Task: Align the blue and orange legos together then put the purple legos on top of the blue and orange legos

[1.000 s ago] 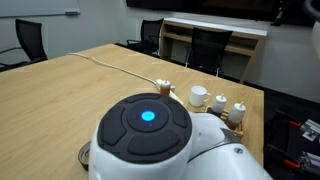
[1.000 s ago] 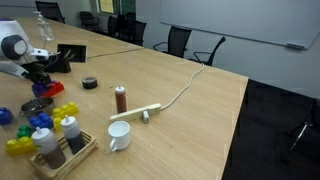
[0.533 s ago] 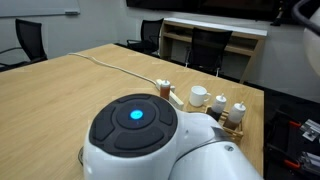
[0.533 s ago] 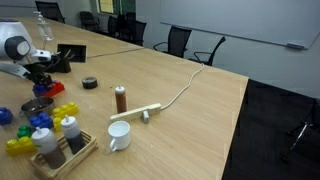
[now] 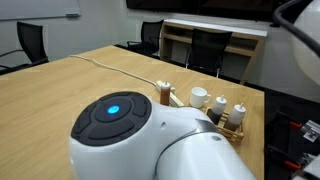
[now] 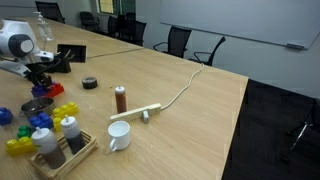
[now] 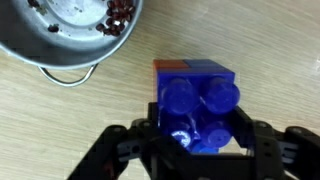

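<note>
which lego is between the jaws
The purple lego, stacked on the orange lego and blue lego; the yellow legos lie outside the jaws.

One lego stack, one metal bowl, one mug, two bottles, one brown shaker

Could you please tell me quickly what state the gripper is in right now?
Gripper: jaws closed on the purple lego, which appears stacked on the orange lego and blue lego.

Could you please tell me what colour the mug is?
The mug is white, clearest in an exterior view.
</note>
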Action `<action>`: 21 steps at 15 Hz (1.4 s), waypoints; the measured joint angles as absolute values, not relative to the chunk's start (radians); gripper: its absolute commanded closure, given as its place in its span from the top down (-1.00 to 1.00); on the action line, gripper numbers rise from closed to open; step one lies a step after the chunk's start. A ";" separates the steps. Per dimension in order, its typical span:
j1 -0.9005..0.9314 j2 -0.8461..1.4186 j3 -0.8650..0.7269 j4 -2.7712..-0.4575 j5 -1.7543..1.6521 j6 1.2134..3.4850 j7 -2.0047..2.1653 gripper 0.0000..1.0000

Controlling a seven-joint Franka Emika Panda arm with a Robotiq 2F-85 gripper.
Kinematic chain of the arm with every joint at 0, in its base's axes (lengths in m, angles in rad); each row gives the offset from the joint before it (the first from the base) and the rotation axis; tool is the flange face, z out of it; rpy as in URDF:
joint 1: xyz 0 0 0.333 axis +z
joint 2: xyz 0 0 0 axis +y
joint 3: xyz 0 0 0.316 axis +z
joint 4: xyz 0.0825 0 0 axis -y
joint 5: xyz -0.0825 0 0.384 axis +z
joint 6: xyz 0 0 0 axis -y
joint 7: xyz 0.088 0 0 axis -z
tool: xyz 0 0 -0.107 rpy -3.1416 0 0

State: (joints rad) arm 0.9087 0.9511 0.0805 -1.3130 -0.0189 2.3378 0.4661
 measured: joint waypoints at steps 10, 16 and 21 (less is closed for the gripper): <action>0.894 1.008 0.074 -1.288 -0.016 2.291 0.467 1.00; 0.899 1.000 0.061 -1.288 -0.028 2.339 0.467 1.00; 0.913 0.945 0.054 -1.298 -0.034 2.361 0.478 1.00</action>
